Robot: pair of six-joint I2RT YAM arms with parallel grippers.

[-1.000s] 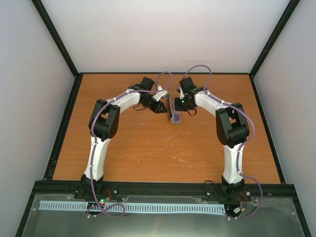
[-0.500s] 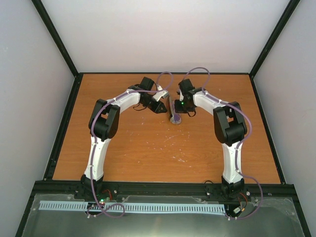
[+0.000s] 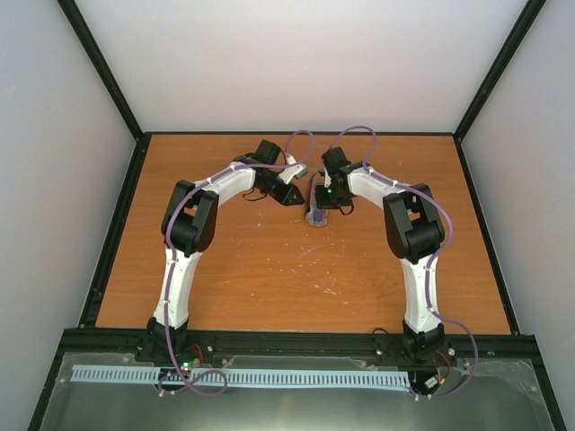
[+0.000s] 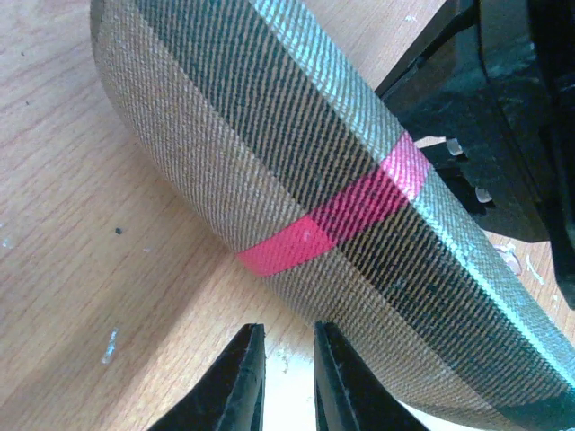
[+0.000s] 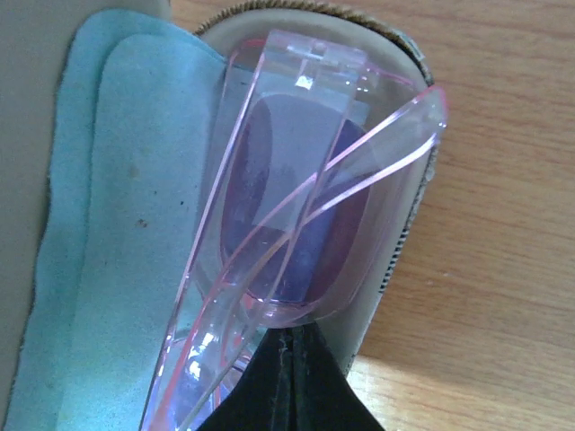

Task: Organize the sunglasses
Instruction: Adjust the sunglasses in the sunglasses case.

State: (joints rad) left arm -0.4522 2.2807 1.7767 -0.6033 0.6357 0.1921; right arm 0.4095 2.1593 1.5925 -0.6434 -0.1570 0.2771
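L gripper: slim gap between jaws, bottom centre of frame, under the case, can't tell if pinching | R gripper: jaws pressed together, tips touching sunglasses | sunglasses: frame centre, inside open case, blue cloth on their left

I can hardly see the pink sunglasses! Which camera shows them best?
The right wrist view: the sunglasses fill it, pink frame and purplish lens clear, over the open case beside the blue cloth. The top view shows only a tiny purplish speck; the left wrist view shows just the case's outside.
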